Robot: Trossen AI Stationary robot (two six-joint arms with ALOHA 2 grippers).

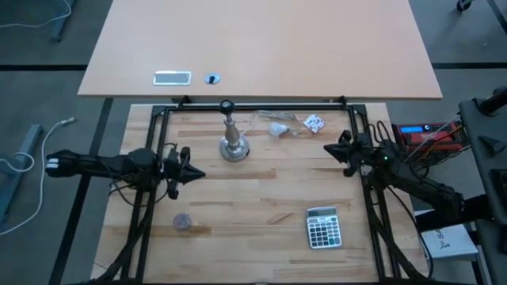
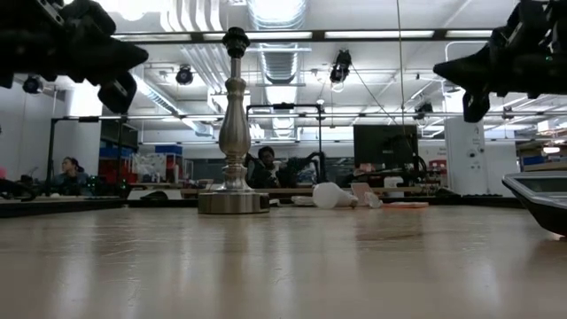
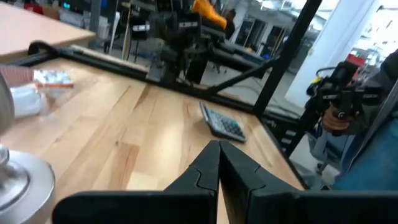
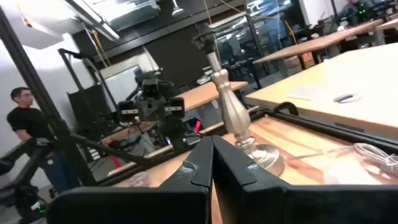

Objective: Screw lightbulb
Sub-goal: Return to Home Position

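Found one lightbulb (image 1: 277, 128) lying on its side on the wooden table (image 1: 261, 198), toward the far edge, between one silver lamp stand (image 1: 232, 146) and one crumpled paper scrap (image 1: 314, 123), touching neither as far as the high view shows. Located the right gripper (image 1: 327, 148) near the lightbulb, off to its right and a little toward the near edge, not in contact with it. Located the left gripper (image 1: 198, 174) well apart from the lightbulb, on the other side of the lamp stand. Checked both wrist views: left fingers (image 3: 202, 177) pressed together along their length, right fingers (image 4: 199, 165) likewise, with nothing held in either pair. Confirmed from the low view: both grippers hanging clear above the tabletop, the lightbulb resting on the surface to the right of the upright lamp stand. Counted on the table: one lightbulb, one lamp stand, one paper scrap, one calculator (image 1: 323, 227), one small grey round item (image 1: 183, 222), two grippers.
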